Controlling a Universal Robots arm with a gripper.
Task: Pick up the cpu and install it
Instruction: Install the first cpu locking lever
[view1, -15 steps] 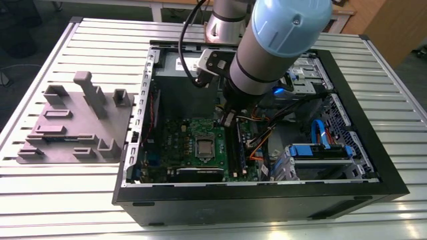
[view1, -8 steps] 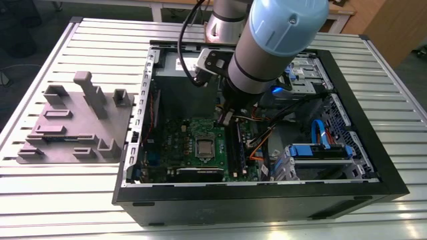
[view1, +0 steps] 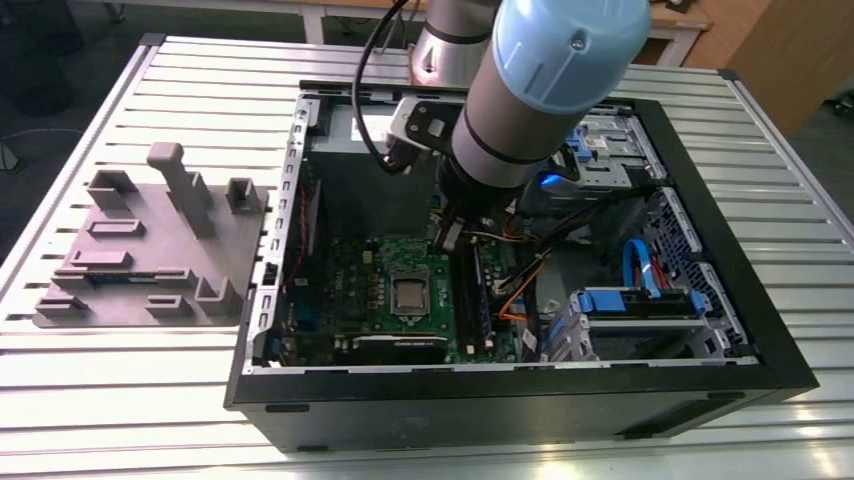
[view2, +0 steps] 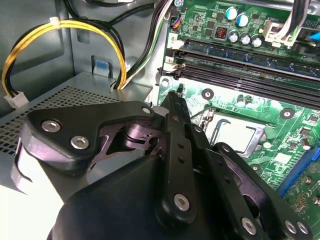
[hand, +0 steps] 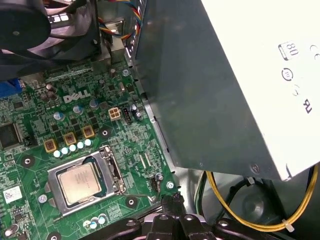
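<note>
End effector (view1: 446, 240) hangs from the arm inside the open computer case (view1: 534, 405). It sits low over the green board (view1: 354, 270), at about one o'clock from the cpu (view1: 407, 292) in the exterior view, and apart from it. It is clenched, and I see no chip in it.

Going across the exterior view from its left, a grey moulded fixture (view1: 147, 250) stands on the slatted bench (view1: 120, 400), at nine o'clock from the case. Next comes the board. The cpu lies flat near its middle, silver top up, inside the metal-framed socket (hand: 114, 175). In the first wrist view the cpu (hand: 77, 181) sits square to that frame. At three o'clock from the socket run the black memory slots (view1: 470, 290), then the orange cables (view1: 523, 292), then a blue drive caddy (view1: 641, 300).

In my judgement the placing step is over: the chip rests in its seat and the end effector is off it. I cannot make out whether the frame is latched. Any move from here calls for straight vertical travel. It must keep clear of the slots and cables close by and put no sideways push on the seated chip.
</note>
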